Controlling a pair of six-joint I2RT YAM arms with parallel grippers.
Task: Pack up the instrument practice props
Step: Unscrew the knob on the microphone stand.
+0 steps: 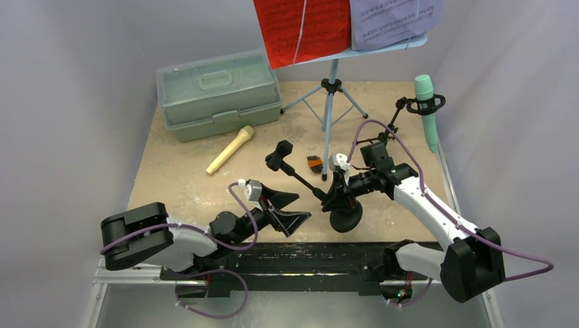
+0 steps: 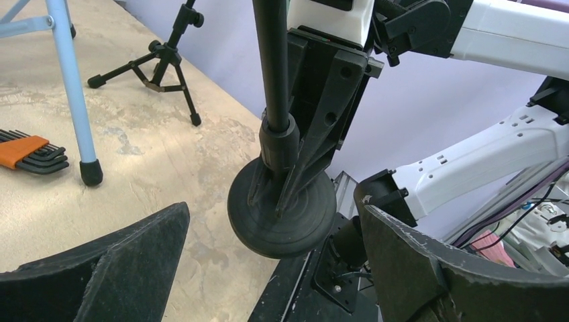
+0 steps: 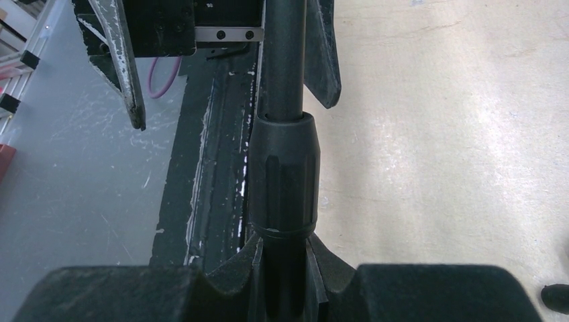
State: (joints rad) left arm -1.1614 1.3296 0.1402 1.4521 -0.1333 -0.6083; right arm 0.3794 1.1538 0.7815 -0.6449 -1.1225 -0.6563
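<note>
The right claw (image 1: pixel 339 196) is clamped on the stem of the round-base mic holder (image 2: pixel 282 215) just above its disc, at the counter's (image 1: pixel 205 198) near edge, right of middle; the disc looks tilted, though whether it rests on the counter is hard to tell. The left claw (image 1: pixel 290 210) gapes wide just beside it, holding nothing. The tan microphone (image 1: pixel 231 149) lies by the green case (image 1: pixel 218 92) toward the far-left corner.
</note>
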